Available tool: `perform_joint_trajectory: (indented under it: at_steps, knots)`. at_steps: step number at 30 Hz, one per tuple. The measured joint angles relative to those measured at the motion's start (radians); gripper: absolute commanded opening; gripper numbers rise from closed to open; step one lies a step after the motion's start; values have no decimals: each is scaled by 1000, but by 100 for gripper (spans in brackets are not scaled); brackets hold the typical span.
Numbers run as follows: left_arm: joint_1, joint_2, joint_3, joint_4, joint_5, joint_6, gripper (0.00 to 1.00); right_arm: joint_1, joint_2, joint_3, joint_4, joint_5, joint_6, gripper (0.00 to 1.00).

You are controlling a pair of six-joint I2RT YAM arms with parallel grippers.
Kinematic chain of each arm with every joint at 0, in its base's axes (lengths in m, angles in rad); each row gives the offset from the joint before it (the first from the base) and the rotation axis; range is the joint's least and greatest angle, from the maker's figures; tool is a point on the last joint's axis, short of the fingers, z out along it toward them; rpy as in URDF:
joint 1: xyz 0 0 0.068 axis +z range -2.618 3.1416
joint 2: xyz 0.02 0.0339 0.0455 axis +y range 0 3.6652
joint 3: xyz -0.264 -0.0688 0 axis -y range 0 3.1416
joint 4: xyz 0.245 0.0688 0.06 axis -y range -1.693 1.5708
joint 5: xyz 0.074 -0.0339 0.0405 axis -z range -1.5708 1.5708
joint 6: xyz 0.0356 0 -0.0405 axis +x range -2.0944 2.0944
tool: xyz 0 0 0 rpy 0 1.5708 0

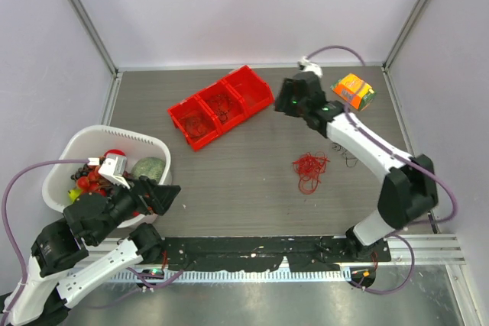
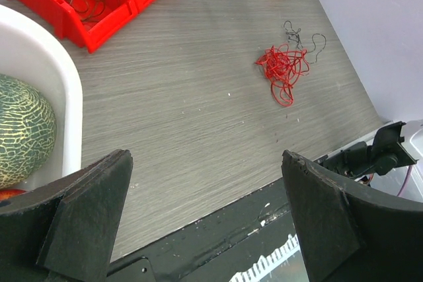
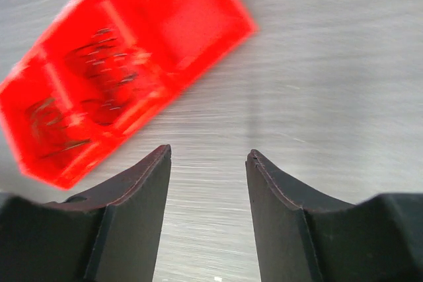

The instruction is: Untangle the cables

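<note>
A clump of thin red cable (image 1: pixel 309 169) lies on the table right of centre, with a smaller dark wire (image 1: pixel 344 152) just beyond it on the right. Both show in the left wrist view, red (image 2: pixel 284 69) and dark (image 2: pixel 299 36). More thin dark wires lie in the red bin's compartments (image 1: pixel 200 118). My right gripper (image 1: pixel 289 102) is open and empty, hovering near the bin's right end, well behind the red clump. My left gripper (image 1: pixel 164 195) is open and empty at the near left, far from the cables.
A red three-compartment bin (image 1: pixel 263 98) sits at the back centre, blurred in the right wrist view (image 3: pixel 86 156). A white basket (image 1: pixel 157 144) with a melon (image 1: pixel 149 167) and fruit stands at the left. An orange box (image 1: pixel 354 91) lies at the back right.
</note>
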Motion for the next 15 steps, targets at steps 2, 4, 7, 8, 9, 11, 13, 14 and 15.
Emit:
perform_joint_trajectory:
  at_steps: [2,4,7,8,9,11,13,14,15]
  knots:
    - [0,0,0,0,4,0,100,-89,-93,-121,-3,11,26,54]
    - [0,0,0,1,8,1,100,-181,-159,-220,-18,33,50,54]
    - [0,0,-2,5,13,1,100,-344,-246,-381,-47,75,88,59]
    - [0,0,-2,7,16,1,100,-396,-267,-426,-63,90,97,61]
    - [0,0,-2,8,18,1,100,-437,-282,-462,-79,113,106,64]
    - [0,0,-2,8,22,2,100,-486,-291,-497,-113,149,119,69]
    - [0,2,-2,8,26,2,100,-510,-284,-510,-133,177,116,71]
    - [0,4,-2,9,27,2,100,-517,-272,-510,-137,184,108,71]
    - [0,7,-2,9,28,2,100,-519,-253,-506,-135,189,96,71]
